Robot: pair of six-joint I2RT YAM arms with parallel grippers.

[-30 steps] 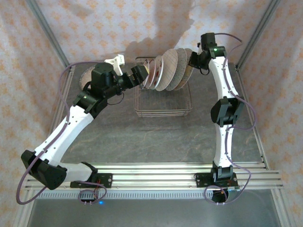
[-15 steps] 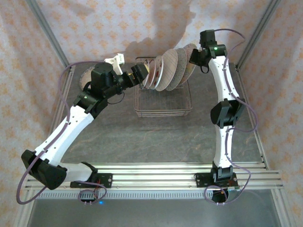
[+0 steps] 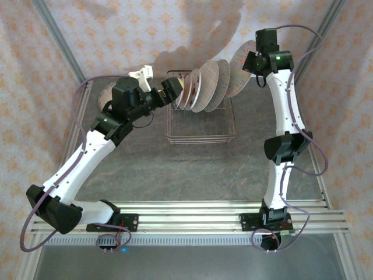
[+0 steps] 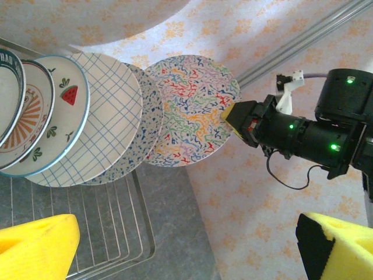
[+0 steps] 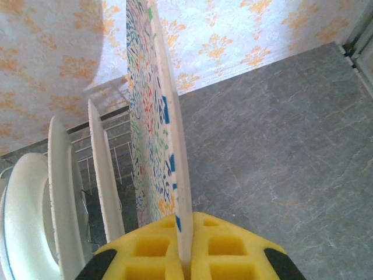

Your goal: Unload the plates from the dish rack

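My right tool [image 5: 183, 251] is pressed together on the rim of the squiggle-print plate [image 5: 157, 116], and the plate stands on edge between the yellow pads [image 5: 145, 256], thin side toward my wrist camera. In the left wrist view the same plate [image 4: 189, 111] is the last on the right of the row. It is gripped at its right edge and is held up behind the blue-speckled plate [image 4: 148, 116], with a gap between them. Its lower edge sits up by the right rim of the dish rack [image 4: 125, 233], looking out of the tines, though I can't be sure. What matters for the next move is direction. The rack and the other plates all lie to the left of this tool, and bare desk [image 3: 245, 169] lies to its right and nearer my base, so I judge the plate goes out rightward, away from the row. The plate's faces point along the row (so a sideways pull parts it cleanly from its neighbour), and it will need tipping flat before set-down. My left tool [image 4: 186, 251] is spread wide and holds nothing. It sits at the left end of the row, nearest the dark-rimmed plate [image 4: 9, 99]. The plaid plate [image 4: 108, 116] and watermelon plate [image 4: 55, 116] stand in the rack between the two tools.
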